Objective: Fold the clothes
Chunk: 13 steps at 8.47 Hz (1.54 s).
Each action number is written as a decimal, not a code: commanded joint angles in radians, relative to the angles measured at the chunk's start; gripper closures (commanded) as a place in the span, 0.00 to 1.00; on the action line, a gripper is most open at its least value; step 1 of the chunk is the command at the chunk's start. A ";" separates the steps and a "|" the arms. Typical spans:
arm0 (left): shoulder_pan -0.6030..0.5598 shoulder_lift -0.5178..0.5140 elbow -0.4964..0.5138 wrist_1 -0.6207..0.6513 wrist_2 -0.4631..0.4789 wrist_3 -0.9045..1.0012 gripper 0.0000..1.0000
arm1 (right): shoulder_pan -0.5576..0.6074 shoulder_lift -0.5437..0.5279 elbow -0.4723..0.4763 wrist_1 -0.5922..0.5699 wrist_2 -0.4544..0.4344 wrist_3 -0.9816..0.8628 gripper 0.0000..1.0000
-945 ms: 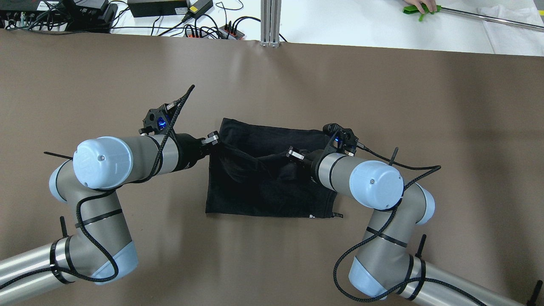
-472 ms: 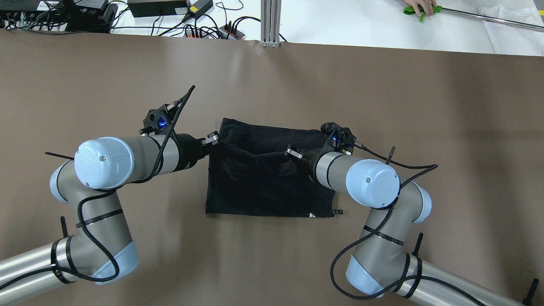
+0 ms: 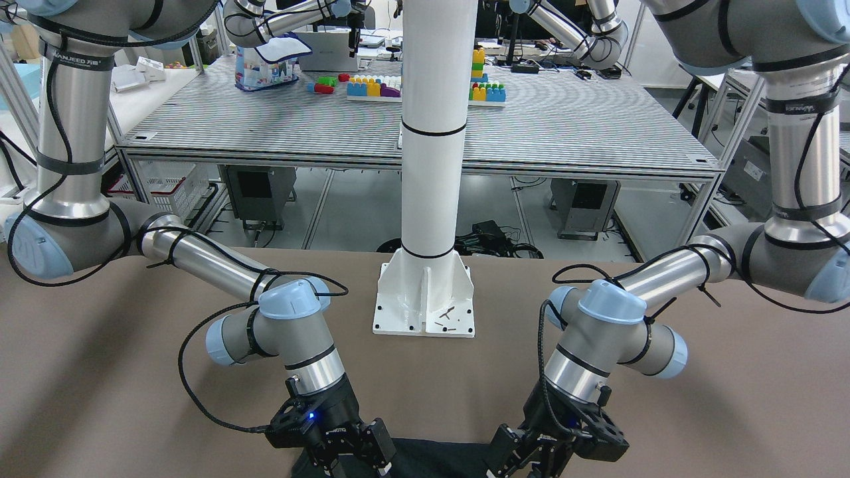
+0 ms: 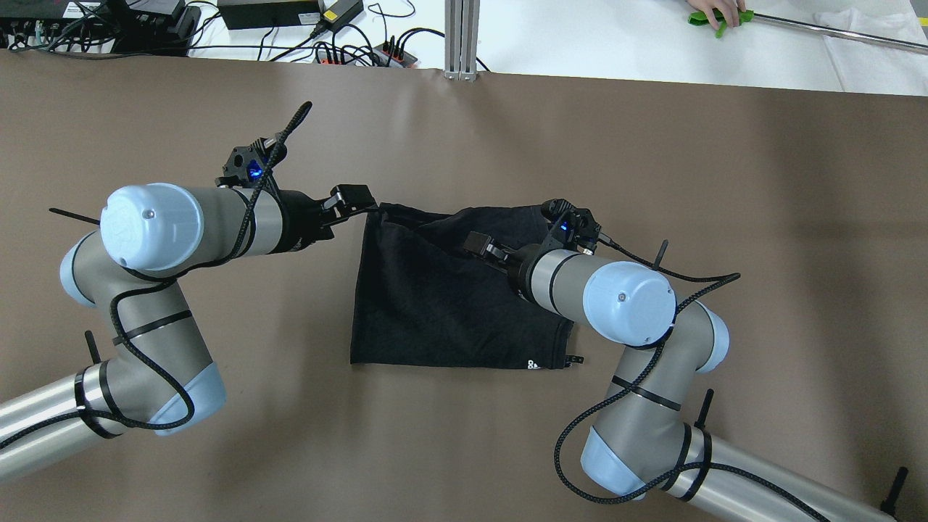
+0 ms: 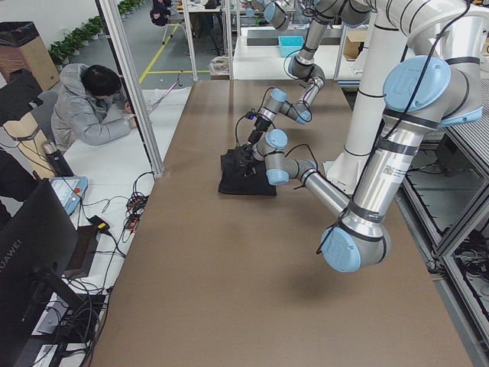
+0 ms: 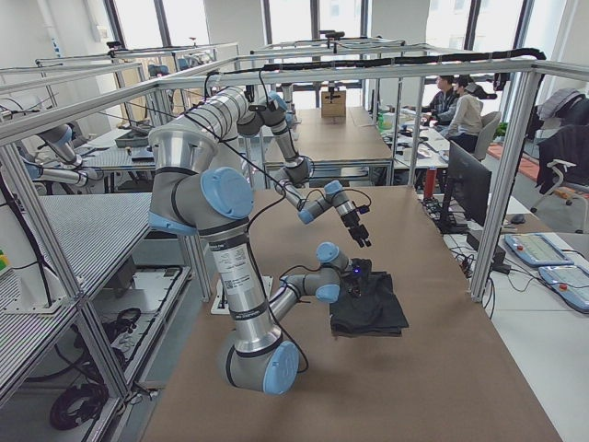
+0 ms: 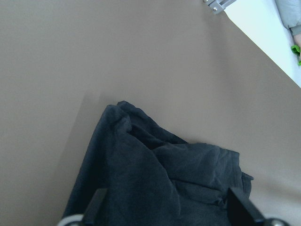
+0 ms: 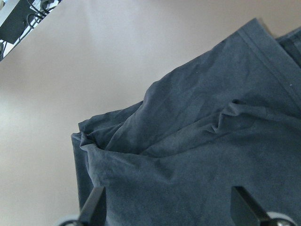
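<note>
Clothes [image 4: 435, 312] lie rumpled on the tabletop [image 4: 652, 145], left hand [image 4: 355, 198] and right hand [image 4: 477, 243] both spread wide over the far edge.

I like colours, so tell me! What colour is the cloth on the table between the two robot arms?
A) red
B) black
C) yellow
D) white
B: the cloth lying on the brown table is black with a small white logo.
</note>
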 commanded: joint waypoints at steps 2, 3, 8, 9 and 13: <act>-0.088 0.035 -0.005 0.010 -0.127 0.035 0.00 | -0.007 0.020 0.004 -0.009 0.025 -0.014 0.06; -0.153 0.073 -0.012 0.026 -0.187 0.056 0.00 | 0.005 0.017 0.006 -0.018 0.098 -0.046 0.06; -0.369 0.342 -0.085 0.030 -0.253 0.519 0.00 | 0.318 -0.148 0.218 -0.510 0.497 -0.651 0.06; -0.409 0.374 -0.084 0.043 -0.260 0.550 0.00 | 0.375 -0.196 0.277 -0.645 0.498 -0.807 0.06; -0.670 0.495 -0.068 0.188 -0.244 1.118 0.00 | 0.622 -0.455 0.302 -0.760 0.307 -1.558 0.06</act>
